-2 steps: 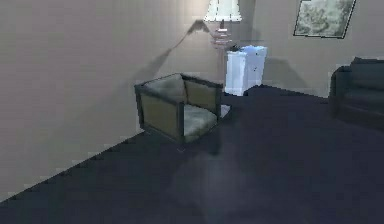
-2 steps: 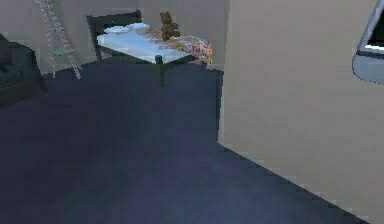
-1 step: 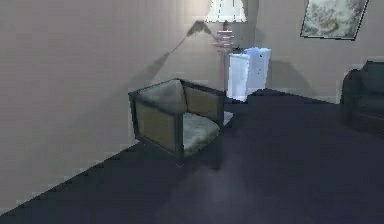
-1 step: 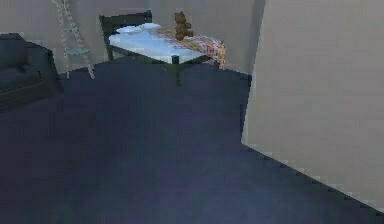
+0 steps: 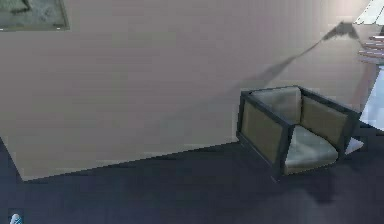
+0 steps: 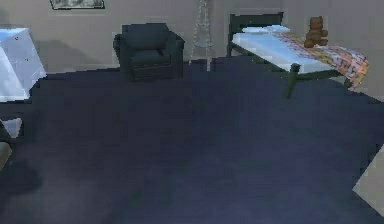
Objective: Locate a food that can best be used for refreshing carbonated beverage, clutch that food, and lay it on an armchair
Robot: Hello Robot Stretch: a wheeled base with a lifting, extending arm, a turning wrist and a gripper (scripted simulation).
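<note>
An armchair (image 5: 293, 128) with a dark frame and tan cushions stands against the beige wall at the forward view's right. A second armchair (image 6: 148, 50), dark blue and padded, stands against the far wall in the arm side view, left of the middle.
Dark blue carpet (image 6: 190, 140) spreads wide in the arm side view. A bed (image 6: 290, 50) with a brown teddy bear (image 6: 316, 32) stands at the far right. A white dresser (image 6: 18, 62) stands at the left edge. A framed picture (image 5: 32, 13) hangs on the wall at the forward view's top left.
</note>
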